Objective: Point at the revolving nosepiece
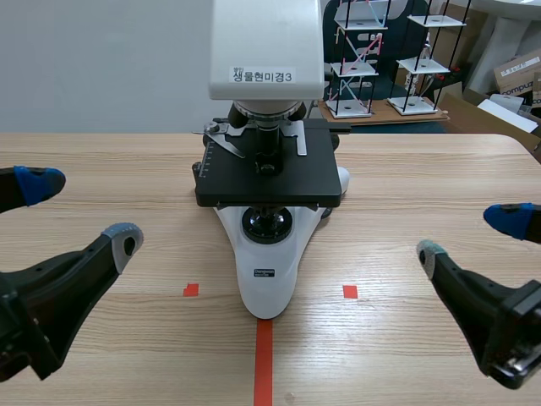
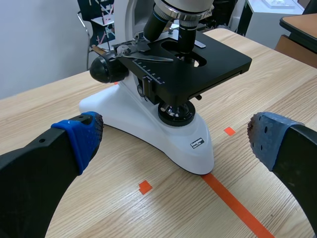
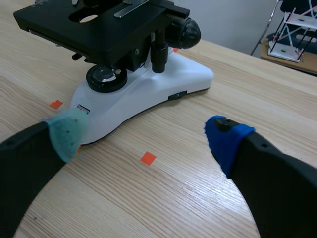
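**Surface:** a light wooden table (image 1: 101, 169) with a white wall behind it. Wire racks (image 1: 355, 59) and cardboard boxes (image 1: 517, 72) stand at the room's far right.

**Left gripper** (image 1: 82, 211): its two fingers (image 2: 79, 139) are spread wide, one with a blue pad and one with a grey-blue pad. Nothing lies between them and they touch nothing. It sits low at the near left, well short of the microscope.

**Right gripper** (image 1: 471, 235): its two fingers (image 3: 225, 139) are spread wide, one with a grey-green pad and one with a blue pad. It holds nothing and sits low at the near right, apart from the microscope.

**Microscope** (image 1: 267, 279): one, white, upright at the table's middle between the two grippers, with the tip of its base toward the robot.
- **Revolving nosepiece** (image 1: 267, 112): one, under the white head and above the stage. It is high and well apart from both grippers.
- **Objectives** (image 2: 157, 22): two show in the left wrist view; whether there are more cannot be told.
- **Stage** (image 1: 269, 182): one, black and level.
- **Illuminator lens** (image 1: 267, 224): one, in the base beneath the stage.
- **Focus knobs** (image 2: 104, 68): black, one seen on each flank.

**Tape squares** (image 1: 191, 290): two, orange-red, one on either side of the base tip.

**Tape line** (image 1: 264, 364): one, running from the base tip toward the robot.
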{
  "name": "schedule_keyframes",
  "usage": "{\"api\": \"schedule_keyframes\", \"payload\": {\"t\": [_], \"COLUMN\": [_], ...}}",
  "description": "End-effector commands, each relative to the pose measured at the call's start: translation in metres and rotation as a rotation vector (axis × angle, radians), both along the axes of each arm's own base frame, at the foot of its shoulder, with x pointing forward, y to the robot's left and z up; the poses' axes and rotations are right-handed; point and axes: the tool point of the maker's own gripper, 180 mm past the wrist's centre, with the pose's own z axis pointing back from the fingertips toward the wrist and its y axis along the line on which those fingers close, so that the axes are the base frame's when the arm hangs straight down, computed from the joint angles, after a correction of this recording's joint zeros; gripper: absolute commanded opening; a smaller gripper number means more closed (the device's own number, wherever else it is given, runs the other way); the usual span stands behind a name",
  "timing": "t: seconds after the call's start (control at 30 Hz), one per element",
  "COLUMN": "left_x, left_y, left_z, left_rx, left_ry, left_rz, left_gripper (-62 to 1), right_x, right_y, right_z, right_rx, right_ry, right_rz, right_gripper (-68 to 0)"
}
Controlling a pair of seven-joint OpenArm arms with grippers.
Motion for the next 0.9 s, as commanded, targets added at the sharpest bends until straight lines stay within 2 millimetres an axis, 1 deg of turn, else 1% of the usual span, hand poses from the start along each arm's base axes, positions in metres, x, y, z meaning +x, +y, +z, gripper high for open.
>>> {"api": "schedule_keyframes", "payload": {"t": [0.0,0.13,0.2,0.27,0.3,0.43,0.5,0.6,0.7,0.77,0.87], "left_x": [0.001,0.001,0.001,0.001,0.001,0.001,0.001,0.001,0.001,0.001,0.001], "left_y": [-0.001,-0.001,-0.001,-0.001,-0.001,-0.001,-0.001,-0.001,-0.001,-0.001,-0.001], "left_z": [0.007,0.007,0.007,0.007,0.007,0.007,0.007,0.007,0.007,0.007,0.007], "left_rx": [-0.018,-0.018,-0.018,-0.018,-0.018,-0.018,-0.018,-0.018,-0.018,-0.018,-0.018], "left_ry": [-0.02,-0.02,-0.02,-0.02,-0.02,-0.02,-0.02,-0.02,-0.02,-0.02,-0.02], "left_rz": [0.004,0.004,0.004,0.004,0.004,0.004,0.004,0.004,0.004,0.004,0.004], "left_gripper": [0.6,0.6,0.6,0.6,0.6,0.6,0.6,0.6,0.6,0.6,0.6], "right_x": [0.008,0.017,0.023,0.029,0.031,0.039,0.041,0.044,0.048,0.051,0.058], "right_y": [0.002,0.003,0.004,0.007,0.009,0.026,0.037,0.053,0.064,0.069,0.072], "right_z": [0.015,0.024,0.03,0.037,0.04,0.048,0.051,0.056,0.062,0.062,0.055], "right_rx": [0.007,0.011,0.01,0.019,0.019,0.015,0.012,0.018,0.034,0.043,0.048], "right_ry": [-0.054,-0.099,-0.128,-0.158,-0.171,-0.224,-0.247,-0.277,-0.302,-0.307,-0.299], "right_rz": [0.013,0.012,0.016,0.021,0.026,0.077,0.108,0.153,0.184,0.196,0.201], "right_gripper": [-30.4,-49.3,-56.4,-61.3,-62.7,-63.0,-65.5,-65.6,-65.6,-65.7,-65.8]}}
